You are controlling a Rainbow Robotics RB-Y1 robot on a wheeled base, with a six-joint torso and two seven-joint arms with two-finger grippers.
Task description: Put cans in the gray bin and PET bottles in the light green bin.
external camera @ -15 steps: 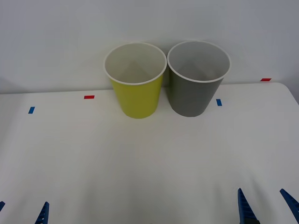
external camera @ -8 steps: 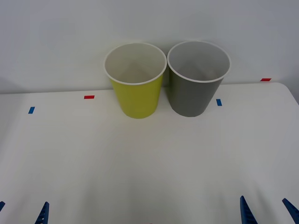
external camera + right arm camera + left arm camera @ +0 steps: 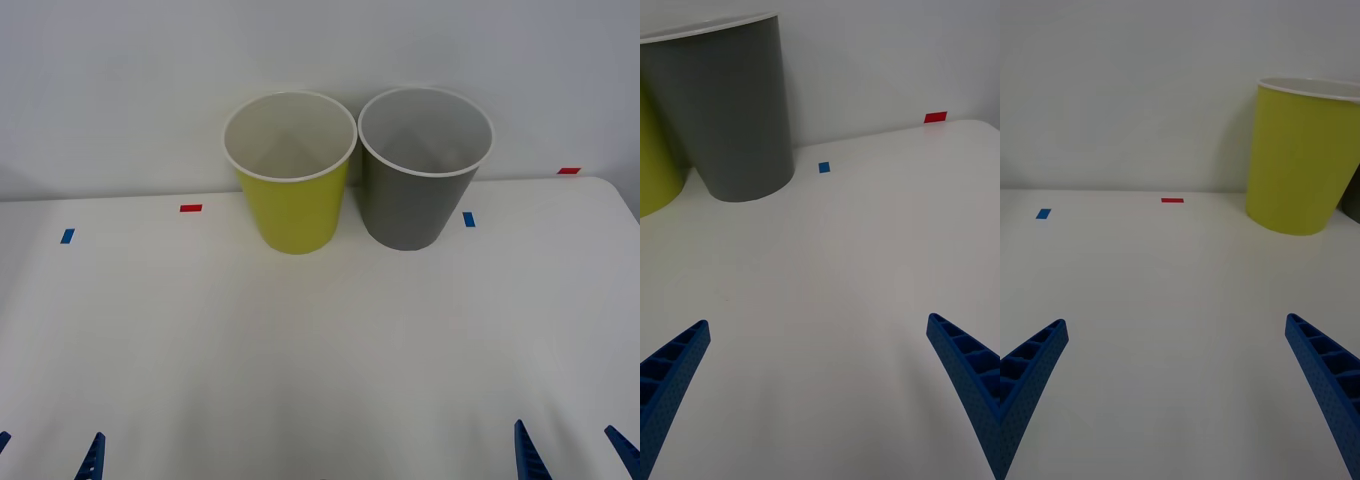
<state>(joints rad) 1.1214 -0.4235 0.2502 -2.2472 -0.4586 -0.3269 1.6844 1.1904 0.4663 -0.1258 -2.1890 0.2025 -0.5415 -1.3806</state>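
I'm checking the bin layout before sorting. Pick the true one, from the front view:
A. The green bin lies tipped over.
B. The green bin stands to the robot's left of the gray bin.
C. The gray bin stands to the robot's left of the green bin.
B: the green bin stands upright on the left, the gray bin right beside it.

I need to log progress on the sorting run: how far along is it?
No can or bottle lies on the table. The gray bin and light green bin stand side by side at the far edge; what shows of their insides is bare. Left gripper and right gripper sit open, holding nothing. Nothing visible remains to sort.
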